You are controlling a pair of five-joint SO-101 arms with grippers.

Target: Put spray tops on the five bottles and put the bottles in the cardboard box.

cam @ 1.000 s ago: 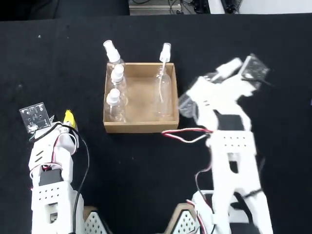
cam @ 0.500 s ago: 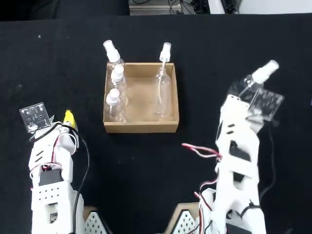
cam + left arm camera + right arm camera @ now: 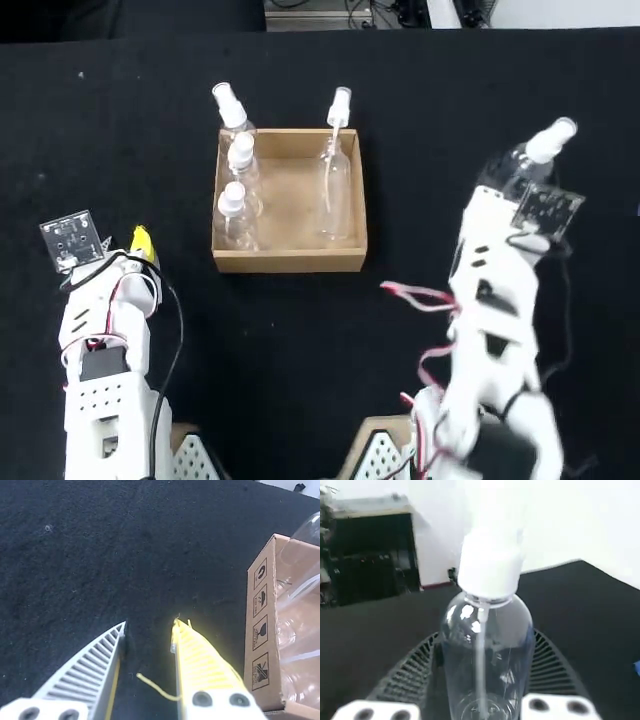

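The cardboard box (image 3: 290,262) sits at the table's middle, its printed side wall (image 3: 259,630) in the left wrist view. Three capped clear bottles stand along its left side (image 3: 236,215) and a fourth (image 3: 338,185) stands at its right. My right gripper (image 3: 512,180) is right of the box, shut on a fifth clear bottle (image 3: 485,655) with a white spray top (image 3: 552,140); the bottle tilts up and away from the box. At the table's left, my left gripper (image 3: 149,630) hovers open over bare cloth, with nothing between its grey finger (image 3: 95,672) and yellow finger (image 3: 200,665).
Black cloth (image 3: 450,90) covers the whole table. Red and white wires (image 3: 415,295) hang off the right arm, just right of the box's front corner. Dark shelving (image 3: 367,550) stands in the room behind.
The right arm swung from beside the box out to the right with the bottle, then rose slightly. The left arm has stayed still.
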